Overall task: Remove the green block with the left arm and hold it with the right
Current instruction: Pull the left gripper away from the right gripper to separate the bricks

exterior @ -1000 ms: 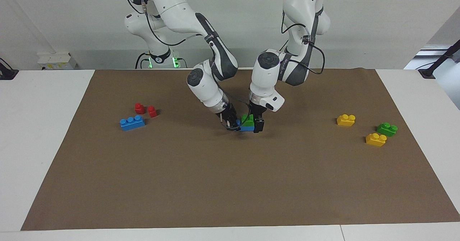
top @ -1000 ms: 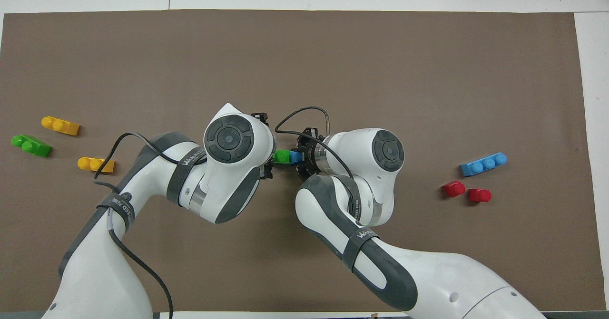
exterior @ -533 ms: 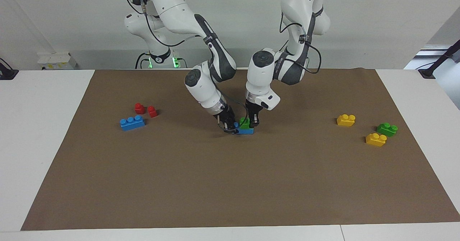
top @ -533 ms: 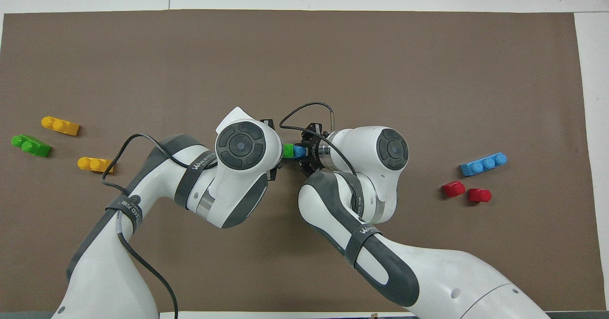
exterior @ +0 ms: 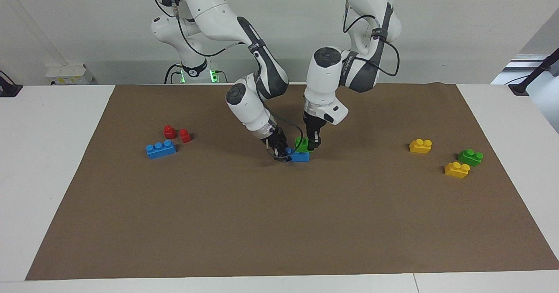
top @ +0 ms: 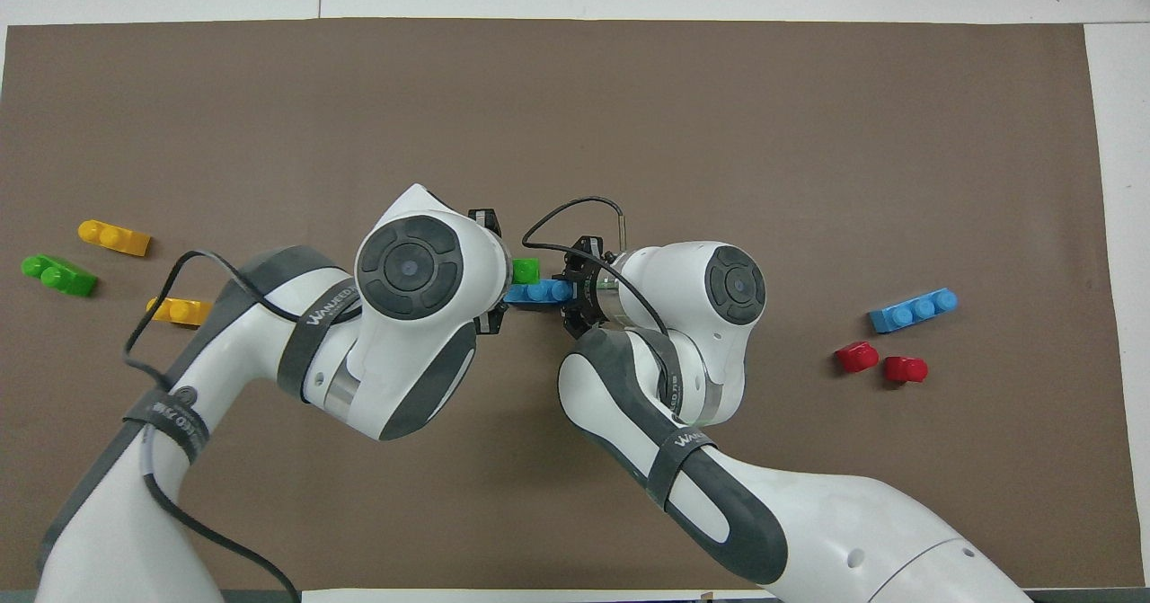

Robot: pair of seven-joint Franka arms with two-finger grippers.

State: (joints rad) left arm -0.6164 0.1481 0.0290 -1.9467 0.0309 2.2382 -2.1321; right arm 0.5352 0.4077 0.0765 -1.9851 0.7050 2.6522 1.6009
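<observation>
I am seeing the green block (exterior: pixel 301 144) clamped in the left claw (exterior: pixel 313 145), sitting just above the blue brick (exterior: pixel 299 156) in the middle of the brown mat (exterior: pixel 279 223); whether the two are touching I cannot tell. In the overhead view the green block (top: pixel 525 270) is showing only a small face beside the left wrist, so I am not reading its long axis; in the facing view its studs are pointing up. The blue brick (top: pixel 536 292) is lying with its long axis running between the two arms' ends of the surface (exterior: pixel 52 153).

The right claw (exterior: pixel 281 151) is closed on the end of the blue brick toward the right arm's side, pinning it low on the mat.

Open mat is lying all around the pair. A second blue brick (exterior: pixel 160 149) and two red pieces (exterior: pixel 177 133) are resting well apart toward the right arm's end; two yellow bricks (exterior: pixel 420 146) and another green brick (exterior: pixel 470 156) are resting well apart toward the left arm's end.

The left arm (exterior: pixel 345 72) is rising with its wrist pointing almost straight down. The right arm (exterior: pixel 255 61) is bending low, its wrist slanting toward the brick.
</observation>
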